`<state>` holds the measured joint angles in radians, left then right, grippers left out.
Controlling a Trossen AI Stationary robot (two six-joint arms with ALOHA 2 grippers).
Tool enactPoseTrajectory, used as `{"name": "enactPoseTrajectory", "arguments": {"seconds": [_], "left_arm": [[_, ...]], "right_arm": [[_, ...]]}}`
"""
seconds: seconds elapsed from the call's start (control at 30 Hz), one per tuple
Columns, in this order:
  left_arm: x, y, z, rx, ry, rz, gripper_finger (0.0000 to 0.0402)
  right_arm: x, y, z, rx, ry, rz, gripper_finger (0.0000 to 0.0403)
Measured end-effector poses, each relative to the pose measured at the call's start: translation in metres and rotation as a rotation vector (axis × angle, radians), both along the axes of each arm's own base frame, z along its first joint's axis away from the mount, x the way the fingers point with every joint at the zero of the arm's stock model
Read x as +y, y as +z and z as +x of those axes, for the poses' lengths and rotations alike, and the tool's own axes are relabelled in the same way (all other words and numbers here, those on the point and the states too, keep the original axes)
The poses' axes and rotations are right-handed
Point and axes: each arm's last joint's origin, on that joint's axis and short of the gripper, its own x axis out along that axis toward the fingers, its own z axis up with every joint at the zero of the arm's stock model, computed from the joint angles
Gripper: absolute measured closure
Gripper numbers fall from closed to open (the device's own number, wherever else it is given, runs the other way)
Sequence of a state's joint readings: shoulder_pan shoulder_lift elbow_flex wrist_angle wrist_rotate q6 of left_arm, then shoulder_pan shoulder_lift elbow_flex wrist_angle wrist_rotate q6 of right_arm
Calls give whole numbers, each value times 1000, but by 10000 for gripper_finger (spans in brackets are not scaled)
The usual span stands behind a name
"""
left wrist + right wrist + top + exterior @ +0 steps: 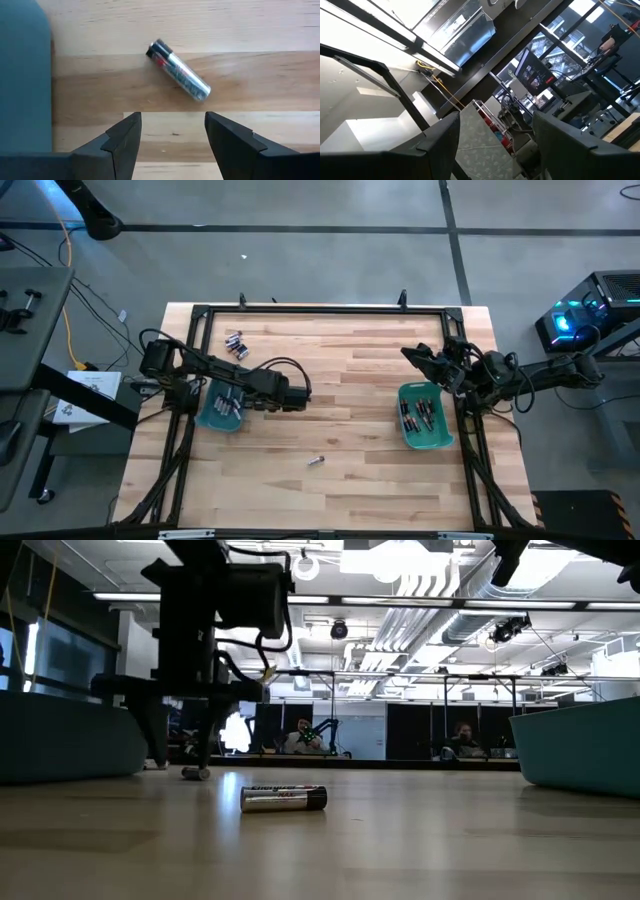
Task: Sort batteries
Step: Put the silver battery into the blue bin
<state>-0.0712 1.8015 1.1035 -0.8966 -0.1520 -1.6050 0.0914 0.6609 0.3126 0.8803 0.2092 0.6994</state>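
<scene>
Left wrist view shows you a silvery-grey cylindrical battery with a dark end [178, 70] lying loose on the pale wooden plank table [260, 30], just ahead of your left gripper [173, 131], whose dark fingers stand apart, grasping nothing

High view: overhead, straight down, far enough to take in the whole table [330, 380] and floor around it.

Low view: at tabletop level, looking level across the wood into the room behind; a single battery [284, 798] lies close to the lens.

Left wrist view: points down at the table from near, past its own fingers [122, 142]; a different battery [178, 77] shows here, shared with the low view.

Right wrist view: tilted up, off the table, toward ceiling and room.
</scene>
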Motion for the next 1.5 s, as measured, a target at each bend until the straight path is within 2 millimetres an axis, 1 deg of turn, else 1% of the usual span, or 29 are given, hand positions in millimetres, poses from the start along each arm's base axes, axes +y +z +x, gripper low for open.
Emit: {"name": "enactPoseTrajectory", "arguments": {"seconds": [0.1, 0.23, 0.47, 0.7, 0.9, 1.03, 1.23, 1.5], "left_arm": [[0, 2, 1, -6, 21, 13, 188], [7, -2, 0, -23, 54, 57, 188], [26, -5, 5, -103, 111, 164, 188], [47, -7, 7, -115, 157, 231, 188], [68, -16, 19, -186, 147, 262, 188], [79, -26, 24, -190, 139, 254, 188], [80, -29, 24, -172, 102, 253, 188], [68, -28, 27, -162, 19, 260, 190]], "right_arm": [[0, 0, 0, 0, 0, 0, 160], [0, 0, 0, 0, 0, 0, 160], [0, 0, 0, -1, 4, 7, 160], [0, 0, 0, -2, 9, 16, 160], [0, 0, 0, -6, 9, 16, 160], [0, 1, -1, -13, 9, 17, 160], [0, 1, -1, -19, 13, 24, 160], [0, 1, -1, -18, 8, 17, 160]]}}
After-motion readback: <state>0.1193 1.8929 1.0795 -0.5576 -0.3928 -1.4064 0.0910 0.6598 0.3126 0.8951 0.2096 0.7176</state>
